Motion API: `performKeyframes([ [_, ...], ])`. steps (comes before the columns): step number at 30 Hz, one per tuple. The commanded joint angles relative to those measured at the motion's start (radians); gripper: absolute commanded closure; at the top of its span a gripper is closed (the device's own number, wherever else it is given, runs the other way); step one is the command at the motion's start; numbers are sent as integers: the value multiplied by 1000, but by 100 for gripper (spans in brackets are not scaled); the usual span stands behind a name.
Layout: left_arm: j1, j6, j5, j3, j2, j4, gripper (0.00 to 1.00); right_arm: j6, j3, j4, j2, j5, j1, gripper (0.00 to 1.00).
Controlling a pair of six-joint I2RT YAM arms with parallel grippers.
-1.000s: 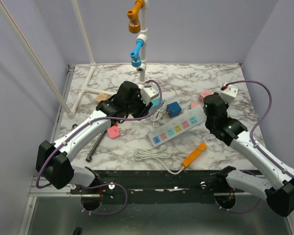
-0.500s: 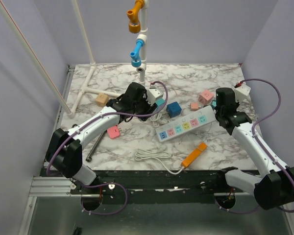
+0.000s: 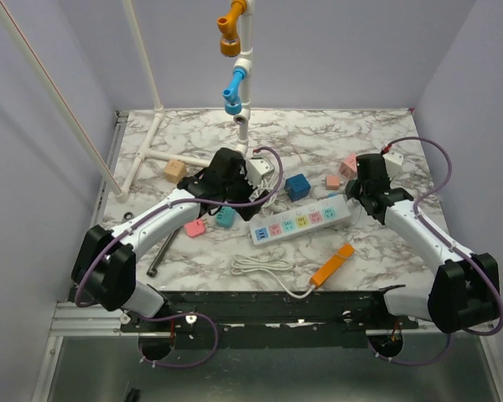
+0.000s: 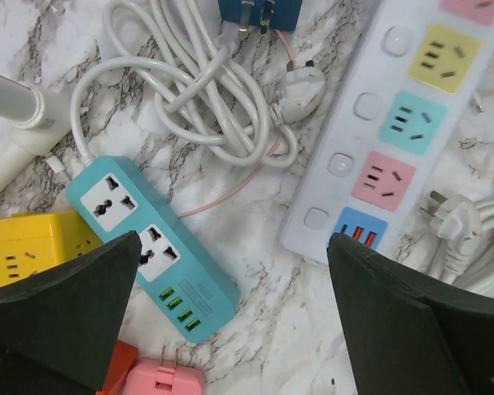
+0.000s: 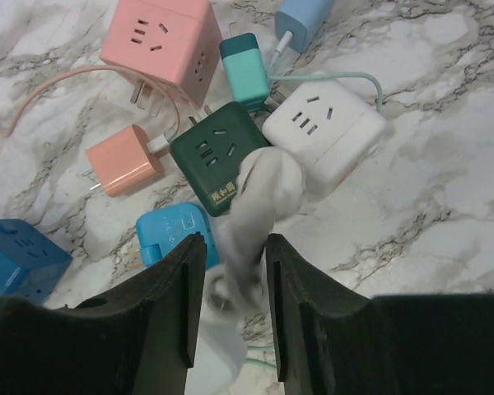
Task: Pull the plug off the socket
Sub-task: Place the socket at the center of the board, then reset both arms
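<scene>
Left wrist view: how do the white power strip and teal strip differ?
White power strip: longer, row of pastel outlets; teal strip: short, two white outlets. USB ports are orange on the white power strip, green on the teal strip. Only the teal strip lies flat on the marble table, visible outlets empty.

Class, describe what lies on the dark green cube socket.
A blurred pale cord crosses one corner of the dark green cube socket, hiding it; whether they touch is unclear.

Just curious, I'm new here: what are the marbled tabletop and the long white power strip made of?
The grey-veined white tabletop looks like marble, but its flat, even surface could be printed laminate. The long white power strip with pastel outlets looks like smooth moulded plastic: rounded edges, crisp slots, slight sheen.
</scene>
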Motion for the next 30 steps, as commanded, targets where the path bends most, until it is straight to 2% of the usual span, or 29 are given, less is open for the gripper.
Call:
performKeyframes([
  [1,7,5,59,40,-136,-73,1,-36,48,78,72,3,3,52],
  [5,15,29,66,23,-261,-110,2,-41,110,80,153,-20,3,17],
  [6,21,32,62,18,-295,-123,1,-45,121,79,166,-25,3,2],
  [7,27,33,57,18,-323,-144,1,-48,136,77,172,-31,3,0],
  [10,75,31,88,21,-393,-203,2,-67,177,69,171,-50,2,0],
  [14,214,-7,173,-28,-490,-197,2,-79,224,64,137,-82,2,0],
  [20,395,-14,167,-99,-598,-200,2,-94,243,67,30,-127,3,0],
  [24,501,-76,138,-178,-682,-142,2,-62,125,111,-71,-91,3,0],
  [27,555,-149,30,-319,-741,13,1,-47,-50,259,-176,-73,3,0],
  [30,562,-164,-57,-422,-753,131,1,20,-235,428,-281,-32,2,0],
])
